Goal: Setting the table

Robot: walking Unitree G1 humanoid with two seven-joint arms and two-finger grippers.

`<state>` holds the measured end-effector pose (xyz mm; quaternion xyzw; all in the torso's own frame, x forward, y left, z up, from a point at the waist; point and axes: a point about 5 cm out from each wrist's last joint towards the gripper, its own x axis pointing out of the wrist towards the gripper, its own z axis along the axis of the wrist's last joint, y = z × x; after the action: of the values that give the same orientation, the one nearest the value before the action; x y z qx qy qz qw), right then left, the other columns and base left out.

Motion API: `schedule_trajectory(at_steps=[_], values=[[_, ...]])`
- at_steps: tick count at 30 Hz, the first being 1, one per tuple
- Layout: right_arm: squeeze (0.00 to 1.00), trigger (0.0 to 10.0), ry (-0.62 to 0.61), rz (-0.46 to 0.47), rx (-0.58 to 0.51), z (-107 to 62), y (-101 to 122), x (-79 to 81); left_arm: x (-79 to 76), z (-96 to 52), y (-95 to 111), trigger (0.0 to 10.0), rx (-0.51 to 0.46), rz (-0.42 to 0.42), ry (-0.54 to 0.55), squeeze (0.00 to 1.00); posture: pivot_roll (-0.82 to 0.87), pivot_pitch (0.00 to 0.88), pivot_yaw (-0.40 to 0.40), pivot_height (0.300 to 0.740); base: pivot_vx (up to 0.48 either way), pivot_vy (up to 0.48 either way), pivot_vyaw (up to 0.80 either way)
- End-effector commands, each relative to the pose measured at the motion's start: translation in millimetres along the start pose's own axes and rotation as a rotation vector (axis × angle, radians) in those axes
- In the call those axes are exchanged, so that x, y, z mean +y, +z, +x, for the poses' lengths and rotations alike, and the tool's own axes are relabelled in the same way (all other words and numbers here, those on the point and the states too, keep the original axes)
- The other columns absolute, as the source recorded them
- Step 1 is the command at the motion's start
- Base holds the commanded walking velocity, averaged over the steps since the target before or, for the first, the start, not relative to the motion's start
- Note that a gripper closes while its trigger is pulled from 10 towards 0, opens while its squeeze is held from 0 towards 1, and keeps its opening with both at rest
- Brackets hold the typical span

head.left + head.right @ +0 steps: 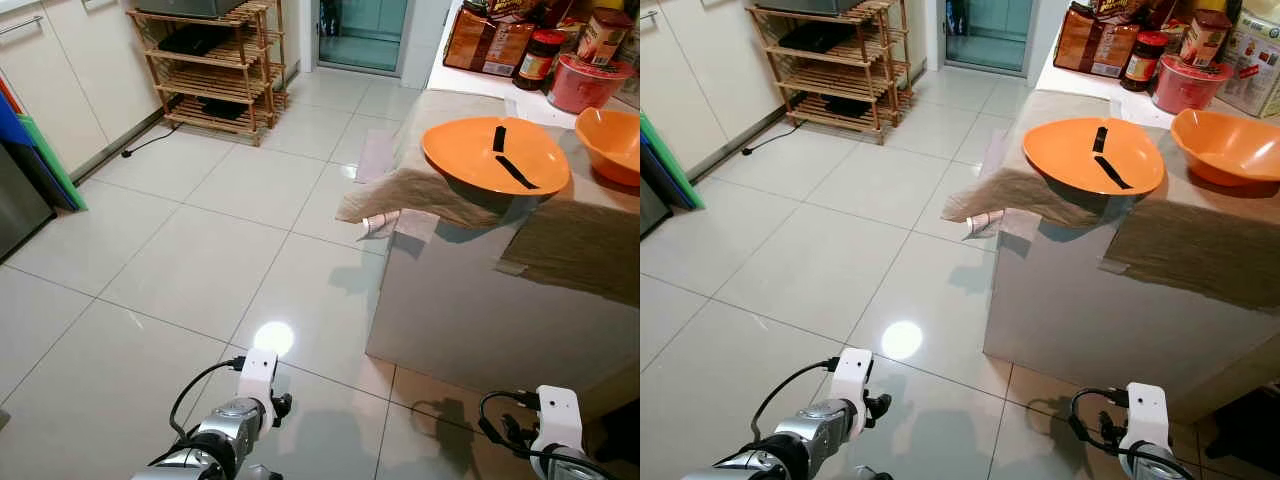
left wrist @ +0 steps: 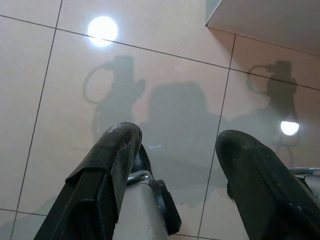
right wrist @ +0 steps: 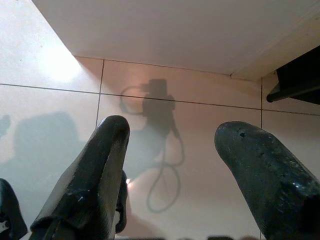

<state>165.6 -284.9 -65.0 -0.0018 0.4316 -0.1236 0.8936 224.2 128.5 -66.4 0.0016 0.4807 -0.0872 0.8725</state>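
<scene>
While both hands point(image 2: 175, 165) point(image 3: 170, 165) hang unclenched, the orange plate point(image 1: 495, 155) lies flat, black strips separate.

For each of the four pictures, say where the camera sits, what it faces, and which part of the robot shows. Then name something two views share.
Left eye view: on the head, looking down at the tiled floor and the table with an orange plate; both arms low.
Right eye view: same scene, beside it.
Left wrist view: on the left arm, facing floor; left gripper jaws apart.
Right wrist view: facing floor at the table's base; right gripper jaws apart.
Shared: both wrist views show floor tiles and arm shadows.
</scene>
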Motion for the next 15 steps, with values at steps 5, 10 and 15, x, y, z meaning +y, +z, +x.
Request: schedule_trajectory(at_steps=[5,10,15], values=[[0.00,10.0,-0.006,0.006,0.008,-0.8,-2.9,-1.6,1.9,-0.2,3.5,10.0,-0.010,0.017,0.004,0.00,-0.07,0.000,0.016,0.740,0.000,0.000,0.00],[0.00,10.0,-0.006,0.006,0.010,-1.5,-4.2,-3.6,1.9,-0.2,3.3,10.0,-0.009,0.014,0.004,0.00,-0.07,0.000,0.015,0.740,0.000,0.000,0.00],[0.00,10.0,-0.005,0.005,0.008,-1.2,-3.1,-3.2,1.9,-0.2,3.7,10.0,-0.007,0.013,0.003,0.00,-0.08,0.000,0.014,0.740,0.000,0.000,0.00]])
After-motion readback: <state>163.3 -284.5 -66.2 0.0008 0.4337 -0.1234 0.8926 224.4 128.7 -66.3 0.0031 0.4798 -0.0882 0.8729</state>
